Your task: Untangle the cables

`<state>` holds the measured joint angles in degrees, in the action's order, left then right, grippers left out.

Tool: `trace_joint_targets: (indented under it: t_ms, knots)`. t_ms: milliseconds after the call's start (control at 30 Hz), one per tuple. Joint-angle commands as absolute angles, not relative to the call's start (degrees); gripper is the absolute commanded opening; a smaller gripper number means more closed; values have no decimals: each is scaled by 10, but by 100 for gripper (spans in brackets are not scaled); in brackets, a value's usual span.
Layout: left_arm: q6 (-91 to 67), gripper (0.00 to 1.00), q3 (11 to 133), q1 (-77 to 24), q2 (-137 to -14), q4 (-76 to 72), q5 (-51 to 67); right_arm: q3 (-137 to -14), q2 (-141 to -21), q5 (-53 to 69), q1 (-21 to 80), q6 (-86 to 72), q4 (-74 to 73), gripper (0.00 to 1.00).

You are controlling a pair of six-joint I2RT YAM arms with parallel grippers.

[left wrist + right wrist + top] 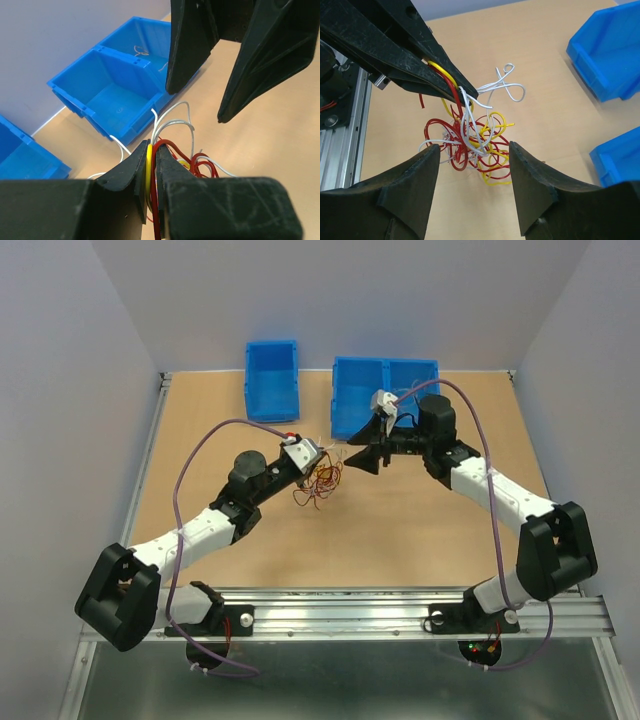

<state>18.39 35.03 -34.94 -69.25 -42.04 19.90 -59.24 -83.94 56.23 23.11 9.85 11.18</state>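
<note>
Plain grey walls close in a wooden table point(420, 530), with a single blue bin point(271, 380) and a two-compartment blue bin point(350, 412) along its far edge.

The cables point(475, 140) hang as one clump above the middle of the table, a little toward the far edge. They are lifted clear of the wood by the left gripper point(151, 160), which is clamped on a yellow and a red strand at the top of the bundle. Below that pinch, red, yellow and white loops cross through one another in a tight knot, and a white loop point(507, 87) sticks out to the side.

The right gripper point(472, 150) faces the clump from close by. Its jaws stand apart and hold nothing, with the lower loops just beyond the gap.

A pale strand point(141, 50) seems to lie in one compartment of the double bin, though it is too small to be sure. If it is a cable, one has been freed, and I would put the job near its start: almost the whole bundle is left to separate. Picking out one strand to draw free looks like the next step.
</note>
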Motion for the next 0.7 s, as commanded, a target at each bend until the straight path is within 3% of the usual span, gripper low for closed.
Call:
trace_joint_targets:
  t_ms: [0,167,233,267,367,500,600,633,667]
  knots:
    - [191,19,382,-353,-684,-441,218,-630,-852,555,250,116,129,61]
    - [192,19,381,-356,-678,-435,228,-649,-869,541,266,127,112,51]
    - [193,19,381,-358,-676,-434,236,-657,-876,541,269,128,109,38]
    - [196,19,381,-358,-676,-432,240,-657,-876,541,271,129,110,24]
    - [198,22,381,-360,-679,-432,225,-658,-870,524,272,133,111,3]
    - [192,43,389,-363,-683,-427,194,-649,-850,426,271,110,118,0]
    - [190,69,391,-362,-684,-426,171,-635,-832,360,271,89,127,1]
    - [190,87,392,-362,-686,-425,165,-633,-828,326,271,85,131,0]
    - [190,88,394,-362,-687,-426,157,-626,-819,314,271,83,134,1]
